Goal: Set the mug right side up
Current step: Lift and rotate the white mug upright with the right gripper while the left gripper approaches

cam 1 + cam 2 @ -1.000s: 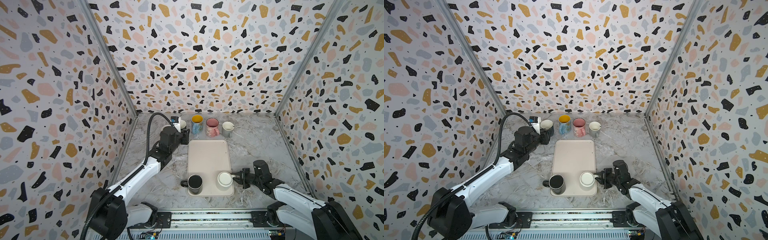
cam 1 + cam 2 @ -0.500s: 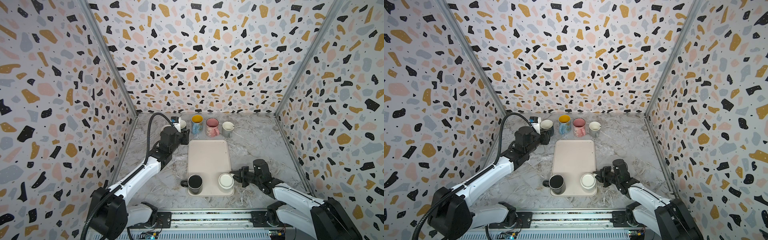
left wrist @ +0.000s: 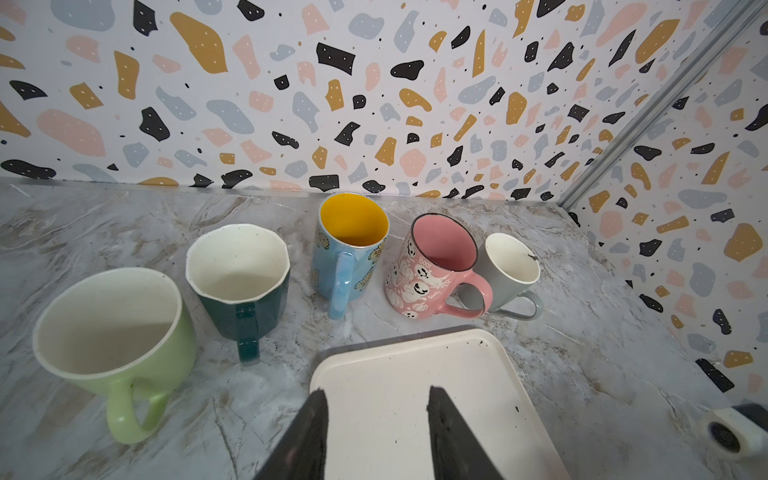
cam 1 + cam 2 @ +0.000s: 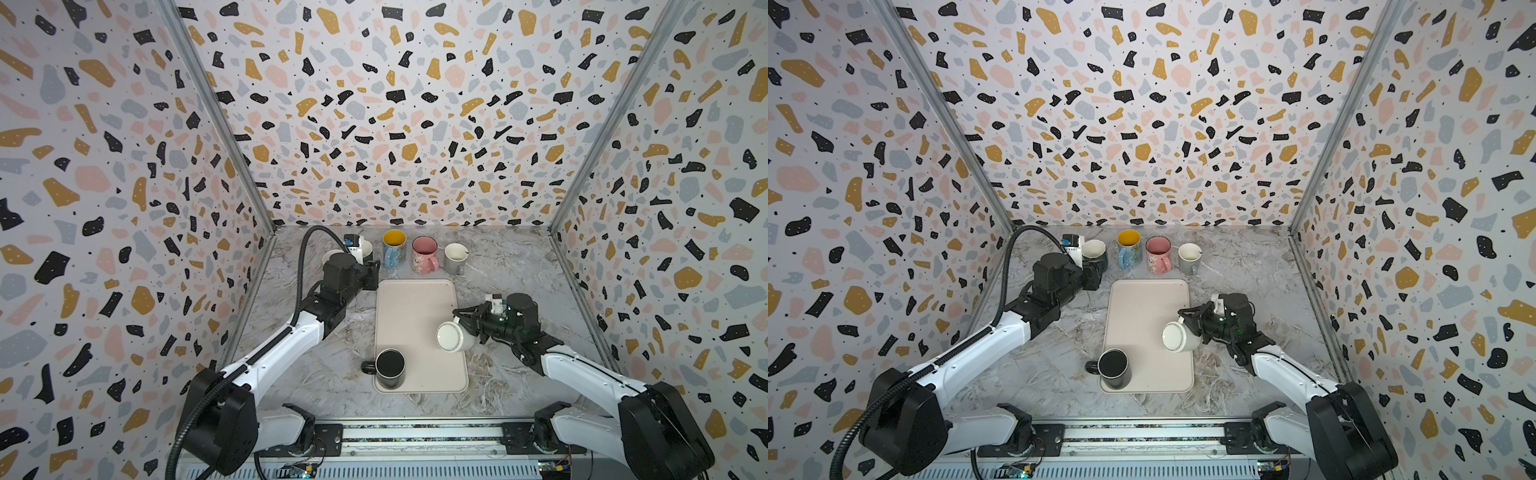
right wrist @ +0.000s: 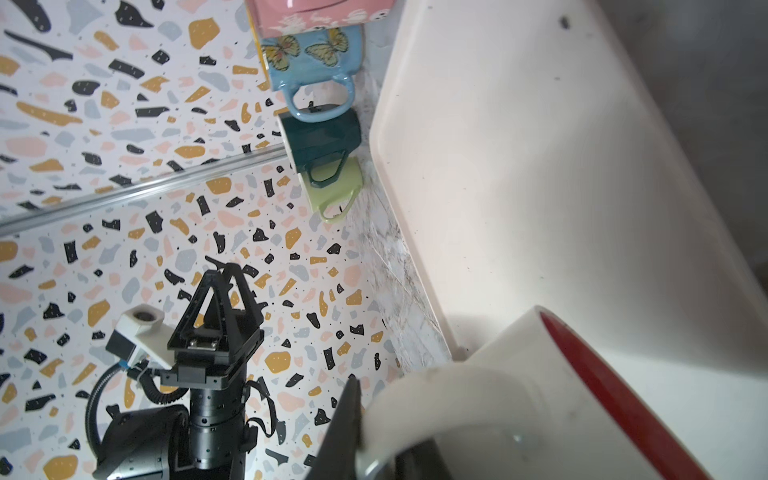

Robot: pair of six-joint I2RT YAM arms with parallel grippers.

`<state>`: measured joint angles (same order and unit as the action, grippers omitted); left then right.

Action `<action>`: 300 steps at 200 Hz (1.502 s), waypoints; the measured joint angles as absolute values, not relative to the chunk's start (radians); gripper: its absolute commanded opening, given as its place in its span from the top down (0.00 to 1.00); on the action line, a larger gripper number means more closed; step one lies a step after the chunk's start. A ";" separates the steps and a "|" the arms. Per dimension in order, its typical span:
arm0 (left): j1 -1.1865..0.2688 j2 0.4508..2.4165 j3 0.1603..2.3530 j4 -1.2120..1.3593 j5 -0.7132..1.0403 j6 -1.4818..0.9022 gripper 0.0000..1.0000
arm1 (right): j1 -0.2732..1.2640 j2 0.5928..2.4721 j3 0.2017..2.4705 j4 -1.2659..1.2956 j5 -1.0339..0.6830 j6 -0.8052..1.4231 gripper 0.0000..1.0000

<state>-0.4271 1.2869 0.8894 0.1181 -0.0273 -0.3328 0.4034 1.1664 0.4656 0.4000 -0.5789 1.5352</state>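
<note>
While the right gripper point(image 4: 467, 326) is shut tight on the handle of the white mug point(image 4: 451, 337), the mug hangs just past its fingertips. It is up off the cream tray point(image 4: 409, 299), which lies below the gripper. The mug is tipped on its side, with its flat white bottom pointing away from the gripper and a bit up. The right wrist view shows a strip of red inside it. So the job looks about half done: the mug is picked up and partly turned. I think it must be turned more until its mouth faces up, then set down and let go. A black mug point(image 4: 390, 368) stands right way up on the tray, lower down and past the gripper's tips. The left gripper point(image 3: 376, 411) has its jaws apart and holds nothing. It hovers over a tray corner, with a row of mugs point(image 3: 353, 249) standing just ahead of it.
</note>
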 measured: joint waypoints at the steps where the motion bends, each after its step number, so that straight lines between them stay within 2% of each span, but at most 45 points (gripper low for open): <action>1: -0.427 1.287 0.889 0.118 -0.027 -0.333 0.59 | 0.403 1.168 0.467 0.401 -0.580 1.533 1.00; 88: -0.427 1.324 0.945 0.074 -0.010 -0.333 0.60 | 0.423 1.222 0.609 0.377 -0.618 1.150 1.00; 140: -0.427 1.352 1.030 0.012 0.019 -0.324 0.60 | 0.533 1.225 0.733 0.271 -0.583 0.802 1.00; 205: -0.427 1.370 1.158 -0.119 0.114 -0.259 0.60 | 0.728 1.240 0.865 0.131 -0.413 0.344 1.00; 300: -0.427 1.344 1.317 -0.362 0.305 -0.124 0.58 | 0.933 1.229 0.865 0.105 -0.113 -0.110 1.00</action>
